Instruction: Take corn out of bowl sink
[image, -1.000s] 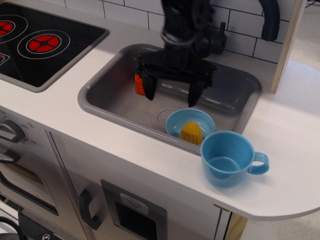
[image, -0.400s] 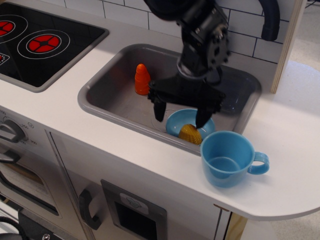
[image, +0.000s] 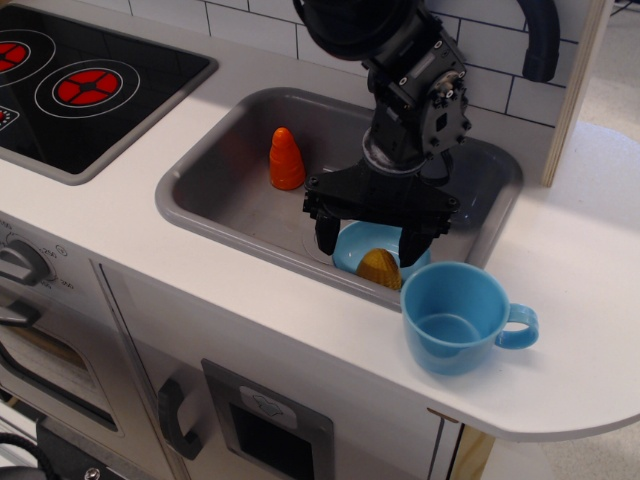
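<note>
Yellow corn (image: 382, 268) sits in the bowl (image: 352, 248) at the sink's (image: 220, 190) five o'clock corner, gripper (image: 369, 240) jaws spread above it.

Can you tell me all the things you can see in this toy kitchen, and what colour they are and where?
Corn: one, yellow, lying in the bowl, at the sink's front edge.
Bowl: one, light blue, in the sink near its front right side.
Sink: one, grey, set in the white counter.
Cone toy: one, orange, standing upright in the sink on the left.
Mug: one, blue with a handle, on the counter in front of the sink.
Stove top: one, black with red rings, at the far left.
Faucet: one, dark, behind the sink on the right.
Gripper: one, black, jaws open just above the bowl, one on each side of the corn.
</note>
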